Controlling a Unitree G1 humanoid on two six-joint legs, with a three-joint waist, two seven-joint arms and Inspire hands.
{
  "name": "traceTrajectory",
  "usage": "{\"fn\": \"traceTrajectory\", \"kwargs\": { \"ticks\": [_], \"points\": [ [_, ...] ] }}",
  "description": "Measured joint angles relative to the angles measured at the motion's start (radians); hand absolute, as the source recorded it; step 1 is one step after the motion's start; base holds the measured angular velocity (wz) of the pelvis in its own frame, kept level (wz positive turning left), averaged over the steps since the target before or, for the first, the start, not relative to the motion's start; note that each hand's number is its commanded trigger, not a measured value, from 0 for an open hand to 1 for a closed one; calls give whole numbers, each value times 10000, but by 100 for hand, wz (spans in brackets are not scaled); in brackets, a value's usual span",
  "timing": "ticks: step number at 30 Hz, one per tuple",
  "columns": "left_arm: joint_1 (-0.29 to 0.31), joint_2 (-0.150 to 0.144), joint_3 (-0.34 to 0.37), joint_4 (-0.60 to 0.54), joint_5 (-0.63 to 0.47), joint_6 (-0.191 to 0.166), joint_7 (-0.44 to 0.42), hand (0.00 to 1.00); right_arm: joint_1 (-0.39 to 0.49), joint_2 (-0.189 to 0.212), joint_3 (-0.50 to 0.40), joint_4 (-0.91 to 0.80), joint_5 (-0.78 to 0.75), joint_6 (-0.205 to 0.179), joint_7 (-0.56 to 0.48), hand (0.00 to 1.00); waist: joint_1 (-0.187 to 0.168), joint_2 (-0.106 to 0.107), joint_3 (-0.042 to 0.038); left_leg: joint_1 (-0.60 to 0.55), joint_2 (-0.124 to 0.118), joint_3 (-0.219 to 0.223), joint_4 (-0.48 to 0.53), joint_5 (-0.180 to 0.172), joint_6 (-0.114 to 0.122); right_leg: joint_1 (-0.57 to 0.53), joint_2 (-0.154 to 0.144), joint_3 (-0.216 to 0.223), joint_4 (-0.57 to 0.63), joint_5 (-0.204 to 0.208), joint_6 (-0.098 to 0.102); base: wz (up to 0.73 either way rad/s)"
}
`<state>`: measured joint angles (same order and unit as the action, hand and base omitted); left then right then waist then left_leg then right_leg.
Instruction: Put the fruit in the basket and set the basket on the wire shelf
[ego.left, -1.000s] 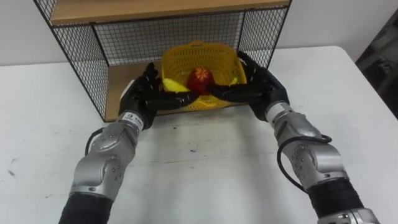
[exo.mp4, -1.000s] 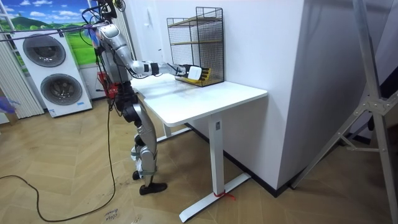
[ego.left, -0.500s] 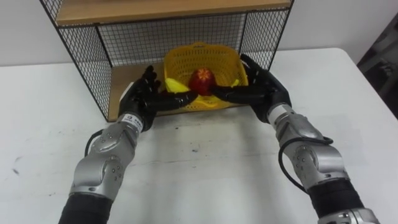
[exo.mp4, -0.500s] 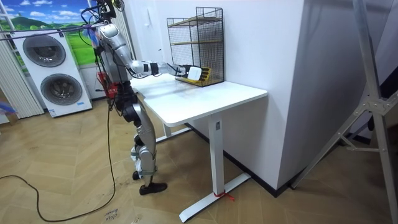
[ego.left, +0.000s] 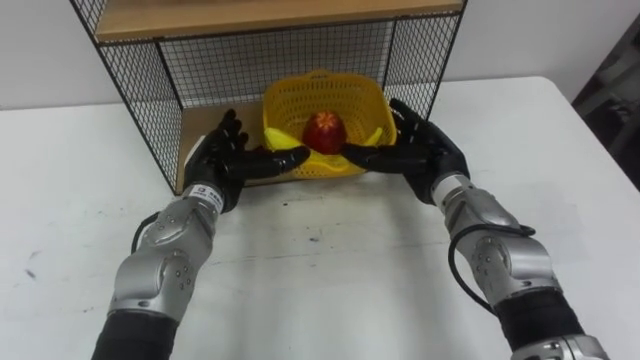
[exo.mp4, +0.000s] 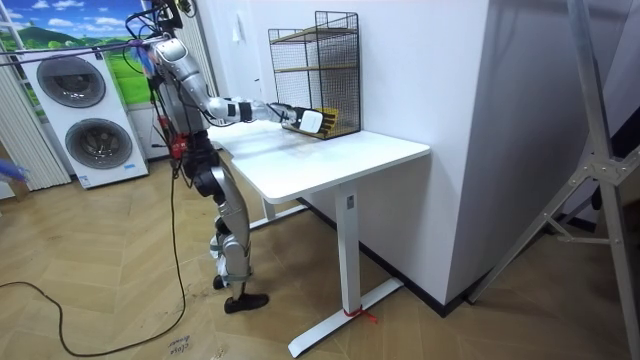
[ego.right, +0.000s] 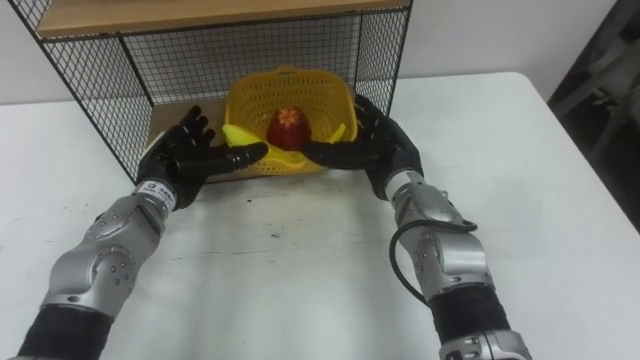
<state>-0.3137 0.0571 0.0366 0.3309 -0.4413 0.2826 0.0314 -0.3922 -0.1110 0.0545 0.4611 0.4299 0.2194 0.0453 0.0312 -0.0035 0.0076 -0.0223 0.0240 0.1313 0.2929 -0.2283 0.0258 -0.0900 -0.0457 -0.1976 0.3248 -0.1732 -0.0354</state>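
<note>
The yellow mesh basket (ego.left: 322, 95) stands on the bottom board of the black wire shelf (ego.left: 138, 88), just inside its open front. In it lie a red apple (ego.left: 325, 131) and a yellow banana (ego.left: 283, 135). My left hand (ego.left: 222, 160) is open just left of the basket, fingers spread and thumb pointing at its front rim. On the other side, at the basket's right front corner, my right hand (ego.left: 421, 150) is open too, with its thumb along the front rim. Neither hand grips the basket. In the room view I stand at the table's long side, both arms stretched to the wire shelf (exo.mp4: 315, 70).
The shelf's upper wooden board (ego.left: 270, 14) hangs low over the basket, and mesh walls close its sides and back. The white table (ego.left: 330, 260) runs wide in front of the shelf. Its right edge (ego.left: 600, 140) is near a dark object.
Both hands have barely moved from their places at the basket's sides. The basket stays on the shelf's bottom board.
</note>
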Motion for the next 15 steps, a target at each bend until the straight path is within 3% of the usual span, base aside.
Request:
{"fn": "traceTrajectory", "kwargs": {
  "ticks": [11, 13, 15],
  "points": [
    [-6, 49, 334, -364, -209, -3, 96, 0, 0, 4, -6, -661, 33, 3, -2, 0, 20, 36, -49, -72, 0, 91, -2, 12, 9, -174, -15, 66, 49, -2, 3, -2],
    [-7, 212, 407, -572, -264, -36, 167, 0, 0, -7, -6, -916, 55, -8, -6, 0, 3, 53, -106, -2, 3, 91, -21, 13, 8, -93, -12, 60, 56, -1, 3, 0],
    [-7, 357, 407, -753, -280, -38, 250, 0, 1, -21, -7, -1083, 58, -9, -13, 0, -8, 55, -108, 35, 3, 88, -24, 13, 8, -49, -12, 55, 56, 1, 5, 0]
  ]
}}
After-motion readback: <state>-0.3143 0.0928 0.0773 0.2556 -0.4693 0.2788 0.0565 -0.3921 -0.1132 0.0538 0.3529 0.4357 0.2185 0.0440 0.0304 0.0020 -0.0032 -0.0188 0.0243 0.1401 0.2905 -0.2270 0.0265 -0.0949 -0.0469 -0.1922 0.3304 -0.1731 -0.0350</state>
